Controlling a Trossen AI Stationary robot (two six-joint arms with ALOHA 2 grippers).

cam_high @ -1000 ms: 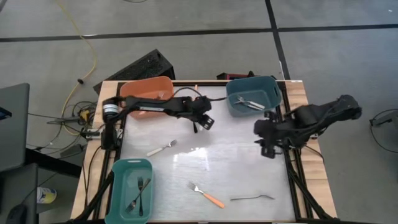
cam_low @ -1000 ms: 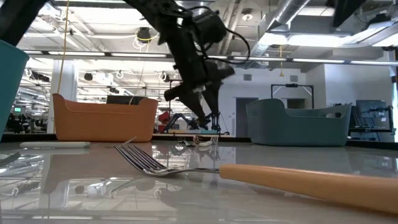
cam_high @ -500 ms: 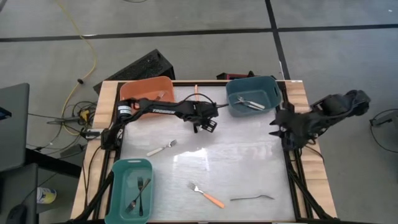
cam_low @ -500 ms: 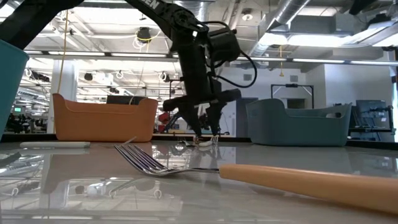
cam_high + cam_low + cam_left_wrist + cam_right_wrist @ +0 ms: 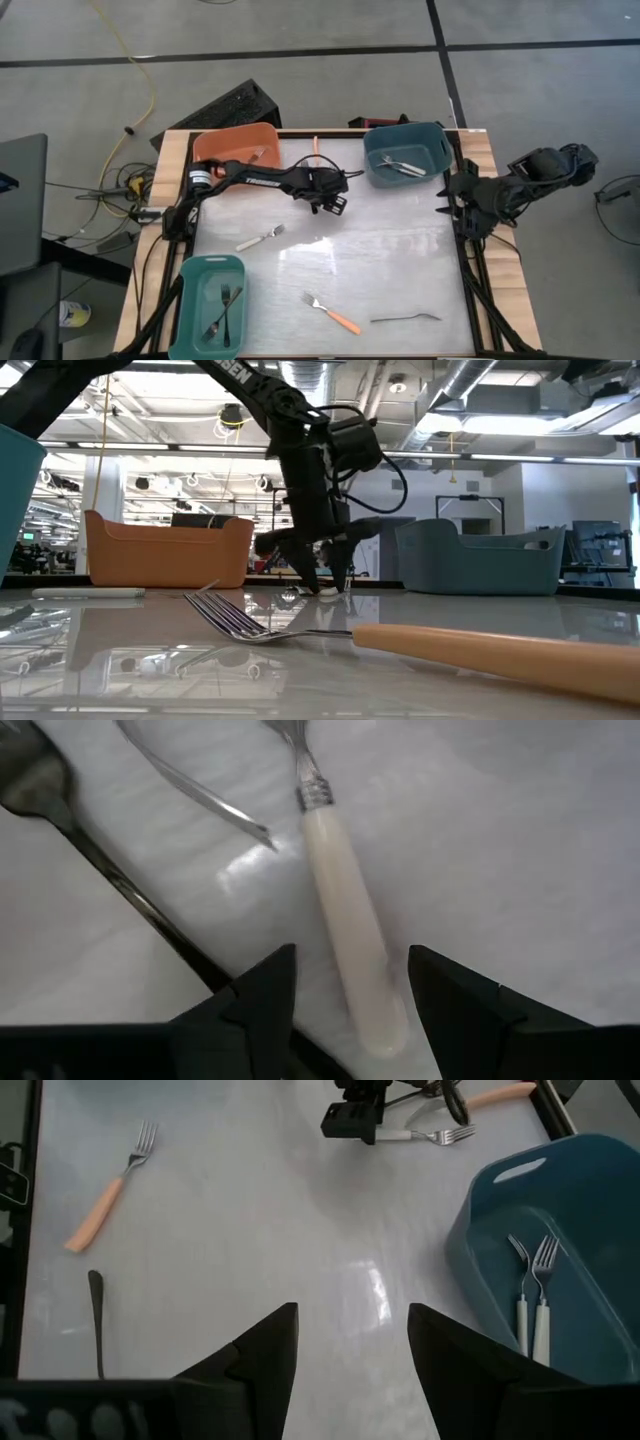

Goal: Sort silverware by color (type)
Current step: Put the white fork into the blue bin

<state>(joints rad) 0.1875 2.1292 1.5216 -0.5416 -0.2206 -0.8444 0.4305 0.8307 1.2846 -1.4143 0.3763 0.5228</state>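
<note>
The white table (image 5: pixel 380 260) fills the middle of the high view, with an orange bin (image 5: pixel 235 143) and a blue bin (image 5: pixel 408 155) along its top edge. The left gripper (image 5: pixel 330 197) sits low at upper centre, fingers apart astride a white-handled fork (image 5: pixel 345 935) — the right gripper (image 5: pixel 455 205) waits open at the right edge. An orange-handled fork (image 5: pixel 333 314) and a dark fork (image 5: pixel 406 318) lie near the bottom.

Both arms (image 5: pixel 255 177) are matte black with white lettering (TROSSEN), looped black cable (image 5: pixel 385 455), blunt wedge fingers (image 5: pixel 262 995).
</note>
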